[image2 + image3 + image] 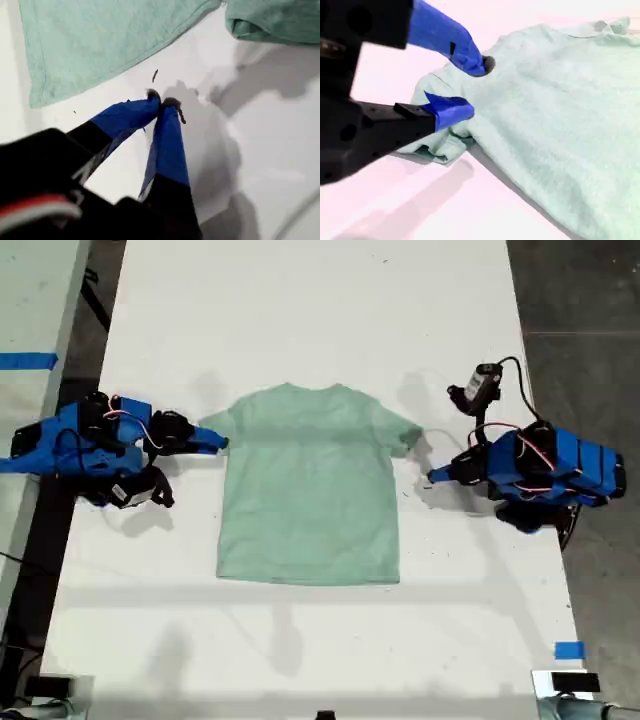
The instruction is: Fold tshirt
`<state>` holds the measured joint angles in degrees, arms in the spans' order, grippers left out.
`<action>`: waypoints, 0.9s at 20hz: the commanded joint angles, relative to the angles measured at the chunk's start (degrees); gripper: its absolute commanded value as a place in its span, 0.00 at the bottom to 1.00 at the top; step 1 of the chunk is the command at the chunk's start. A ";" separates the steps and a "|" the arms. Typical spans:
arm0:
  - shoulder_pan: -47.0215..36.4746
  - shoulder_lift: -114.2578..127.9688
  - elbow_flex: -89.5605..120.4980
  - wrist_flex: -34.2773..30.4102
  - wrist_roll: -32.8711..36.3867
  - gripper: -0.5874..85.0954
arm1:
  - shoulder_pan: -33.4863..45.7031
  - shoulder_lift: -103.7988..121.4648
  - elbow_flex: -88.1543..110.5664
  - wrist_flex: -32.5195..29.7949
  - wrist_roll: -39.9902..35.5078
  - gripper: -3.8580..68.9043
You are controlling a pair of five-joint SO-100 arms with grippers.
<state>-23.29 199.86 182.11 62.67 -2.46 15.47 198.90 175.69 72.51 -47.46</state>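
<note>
Nearest the exterior view's lower edge, you are seeing one small blue tape mark (568, 650) sitting on the white table (300, 650). Further up, one tshirt (308, 485) is lying flat and face-up in the middle of the table. It is pale mint green and plain, with its hem toward that lower edge, its round neck away from it and both short sleeves spread out. Two blue arms are flanking it. At the exterior view's right, my first gripper (161, 102) is resting just off the cloth beside the sleeve, its jaws pinched together on nothing. At the exterior view's left, my second gripper (470, 87) is straddling the other sleeve with its jaws parted, and the sleeve edge is bunching slightly beneath them.
</note>
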 commanded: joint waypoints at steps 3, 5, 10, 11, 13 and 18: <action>6.42 6.42 0.00 -0.18 1.32 0.01 | 5.45 0.88 -0.26 0.62 57.57 0.04; 6.77 6.42 -0.09 -0.88 0.79 0.01 | 4.22 0.88 -0.44 0.97 51.59 0.04; 5.71 3.16 -4.13 -2.29 -1.67 0.01 | 0.62 0.70 -5.89 2.99 48.16 0.03; 5.10 -0.44 -6.50 -2.99 -1.76 0.01 | 0.88 0.00 -7.82 3.43 46.93 0.03; 4.48 -11.43 -14.59 -3.43 -1.76 0.01 | 2.37 -6.15 -14.68 4.83 43.42 0.03; -4.04 -39.64 -48.78 13.62 11.16 0.01 | 7.82 -40.52 -43.15 9.40 28.13 0.03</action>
<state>-23.12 167.52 147.66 71.19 3.08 21.18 170.60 145.72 79.54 -13.36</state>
